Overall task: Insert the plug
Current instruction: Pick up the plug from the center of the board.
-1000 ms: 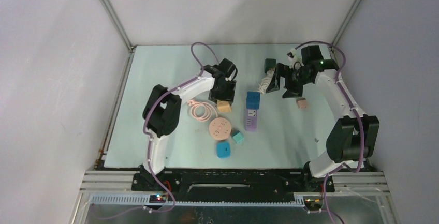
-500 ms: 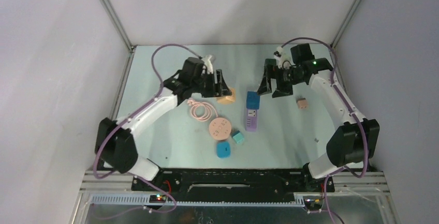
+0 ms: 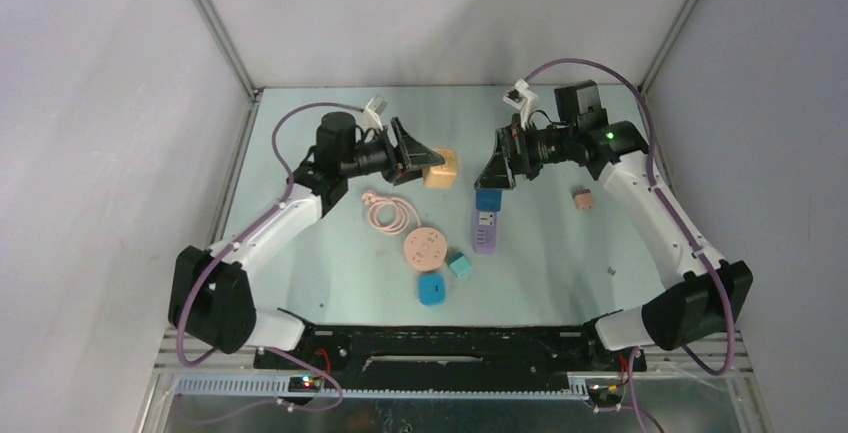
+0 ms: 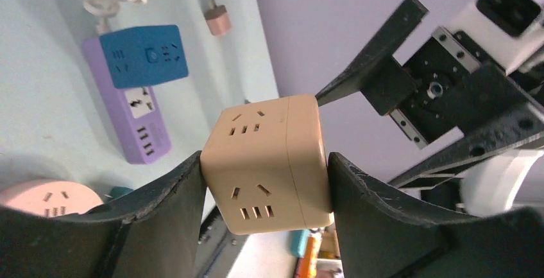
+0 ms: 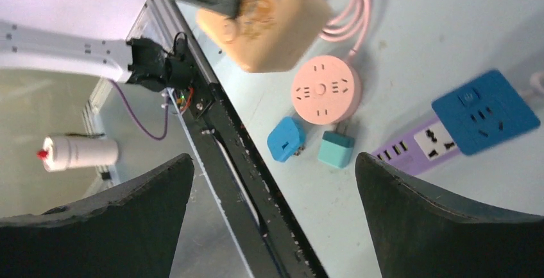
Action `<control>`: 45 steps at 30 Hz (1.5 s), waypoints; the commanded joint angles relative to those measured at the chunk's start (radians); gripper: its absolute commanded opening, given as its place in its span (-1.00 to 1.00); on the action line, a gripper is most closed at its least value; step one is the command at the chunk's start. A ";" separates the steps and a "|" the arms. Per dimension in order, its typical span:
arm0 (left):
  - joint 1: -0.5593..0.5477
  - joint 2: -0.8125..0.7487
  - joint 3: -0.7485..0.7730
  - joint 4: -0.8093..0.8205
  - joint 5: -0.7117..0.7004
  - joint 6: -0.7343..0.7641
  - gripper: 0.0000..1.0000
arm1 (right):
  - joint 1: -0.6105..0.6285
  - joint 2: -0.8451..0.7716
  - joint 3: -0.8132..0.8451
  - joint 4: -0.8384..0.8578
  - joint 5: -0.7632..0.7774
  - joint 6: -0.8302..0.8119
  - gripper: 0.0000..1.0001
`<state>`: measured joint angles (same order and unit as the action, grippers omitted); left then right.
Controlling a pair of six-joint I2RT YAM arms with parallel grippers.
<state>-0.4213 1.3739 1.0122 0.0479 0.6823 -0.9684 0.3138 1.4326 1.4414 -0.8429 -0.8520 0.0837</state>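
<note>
My left gripper (image 3: 428, 163) is shut on a tan cube socket (image 3: 441, 168) and holds it above the table, sockets facing out; in the left wrist view the cube (image 4: 256, 130) sits tight between both fingers. My right gripper (image 3: 489, 171) is open and empty, in the air facing the cube from the right; its wrist view shows the cube (image 5: 266, 18) ahead. A small pink plug (image 3: 583, 199) lies on the table at the right, also visible in the left wrist view (image 4: 217, 18). A blue plug (image 3: 432, 288) and a teal plug (image 3: 460, 265) lie near the front.
A purple power strip (image 3: 486, 233) with a blue socket block (image 3: 488, 199) on its far end lies mid-table. A pink round socket (image 3: 424, 249) with a coiled pink cable (image 3: 388, 213) lies left of it. White walls enclose the table.
My left gripper has lifted the tan cube off the table and turned it toward the right arm. My right gripper has moved left from the back of the table and now faces the cube.
</note>
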 commanded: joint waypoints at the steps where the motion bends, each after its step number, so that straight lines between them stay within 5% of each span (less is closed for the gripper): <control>1: 0.018 -0.018 -0.005 0.095 0.122 -0.180 -0.33 | 0.032 -0.063 0.028 0.107 -0.049 -0.081 0.99; 4: 0.025 -0.007 -0.043 0.186 0.152 -0.334 -0.31 | 0.036 -0.064 0.025 0.148 -0.033 -0.047 0.99; 10: 0.036 -0.014 -0.190 0.690 0.099 -0.810 -0.30 | 0.037 -0.078 0.027 0.175 -0.041 -0.006 0.99; 19: 0.032 0.073 -0.157 1.035 0.264 -0.886 -0.30 | 0.039 -0.196 -0.084 0.436 -0.142 -0.006 0.96; 27: 0.026 0.228 -0.129 1.537 0.520 -1.075 -0.49 | 0.072 -0.316 -0.196 0.445 -0.272 -0.413 0.99; 39: -0.007 0.261 0.001 1.541 0.689 -1.029 -0.68 | 0.094 -0.296 -0.199 0.449 -0.356 -0.536 0.99; 45: 0.001 0.252 -0.003 1.456 0.493 -0.947 -0.83 | 0.101 -0.291 -0.198 0.496 -0.266 -0.474 1.00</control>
<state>-0.4232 1.6436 0.9665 1.4715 1.3205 -1.9888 0.4068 1.1389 1.2388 -0.4076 -1.1675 -0.4187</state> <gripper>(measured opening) 0.676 0.996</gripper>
